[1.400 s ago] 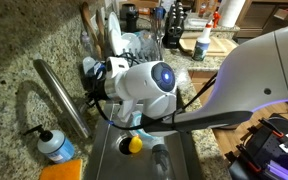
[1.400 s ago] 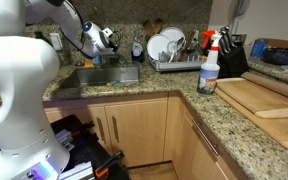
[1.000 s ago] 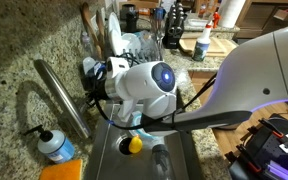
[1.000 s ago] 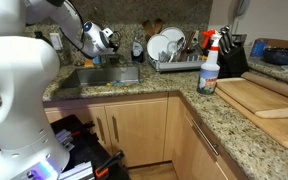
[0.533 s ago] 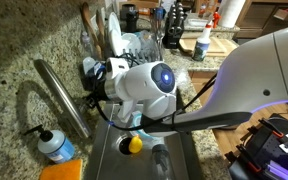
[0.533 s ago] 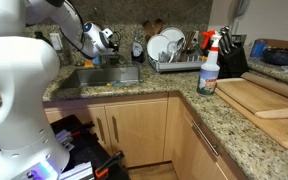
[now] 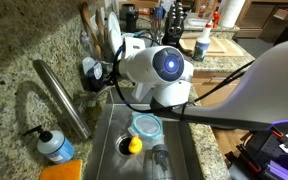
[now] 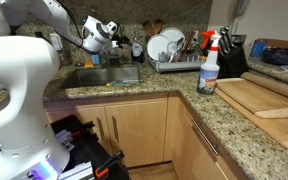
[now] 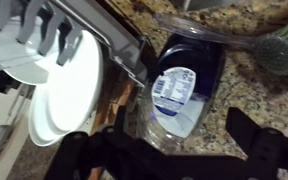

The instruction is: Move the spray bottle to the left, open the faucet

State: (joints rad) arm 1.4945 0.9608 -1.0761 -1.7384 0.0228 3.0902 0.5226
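Note:
The spray bottle [image 8: 209,62], white with a blue label and red-orange trigger head, stands upright on the granite counter right of the dish rack; it also shows far back in an exterior view [image 7: 202,42]. The faucet [image 7: 64,96], a long brushed-steel spout, reaches from the back wall toward the sink. My gripper [image 7: 102,72] hovers behind the sink near the faucet's base, far from the spray bottle. In the wrist view my gripper [image 9: 169,140] is open and empty, its dark fingers [image 9: 250,132] spread over a dark blue labelled bottle [image 9: 180,85] on the counter.
A clear soap bottle with a black pump [image 7: 54,146] and an orange sponge [image 7: 62,172] sit by the sink. The sink [image 7: 189,150] holds a blue-lidded container [image 7: 145,125] and a yellow thing [image 7: 134,144]. A dish rack with plates [image 8: 172,52] and a cutting board [image 8: 259,96] stand to the right.

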